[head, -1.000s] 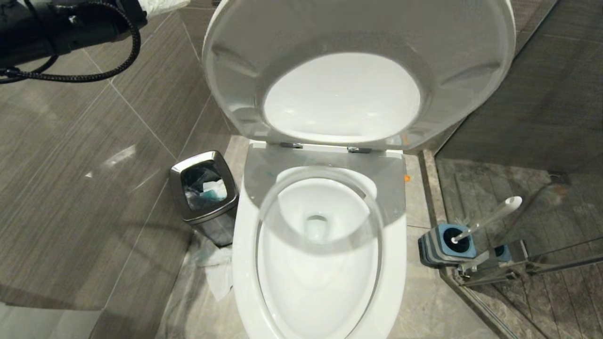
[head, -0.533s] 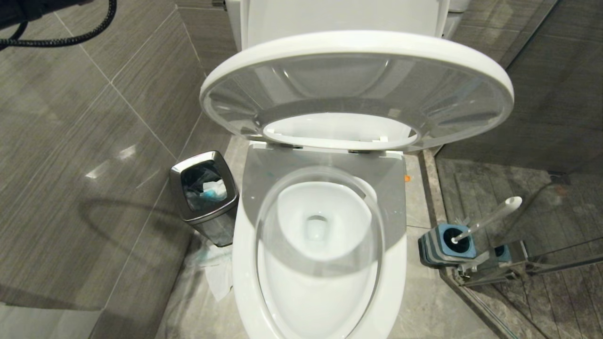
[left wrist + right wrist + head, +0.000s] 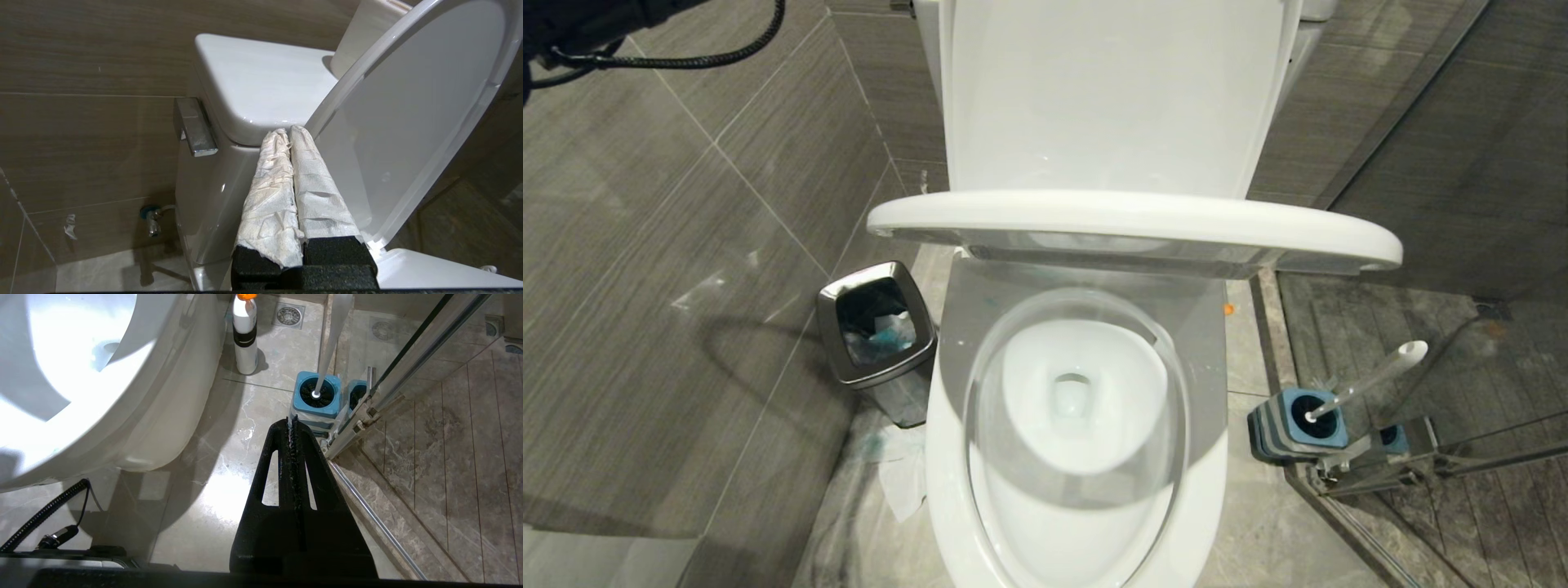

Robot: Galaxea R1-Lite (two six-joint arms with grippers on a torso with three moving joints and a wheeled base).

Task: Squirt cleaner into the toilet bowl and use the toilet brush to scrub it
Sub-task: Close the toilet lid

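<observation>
My left gripper (image 3: 289, 132) is pressed shut on nothing, its paper-wrapped fingers (image 3: 269, 192) touching each other, tips close to the raised lid (image 3: 408, 122) and the tank (image 3: 261, 85). My right gripper (image 3: 292, 424) is held up above the floor with its jaws closed and empty, still well away from the toilet brush (image 3: 327, 347), which stands in its blue-topped holder (image 3: 316, 396) on the floor beside the toilet bowl (image 3: 1078, 408). The seat (image 3: 1135, 224) hovers half-lowered over the bowl. A white bottle (image 3: 245, 335) stands beside the bowl, near the holder.
</observation>
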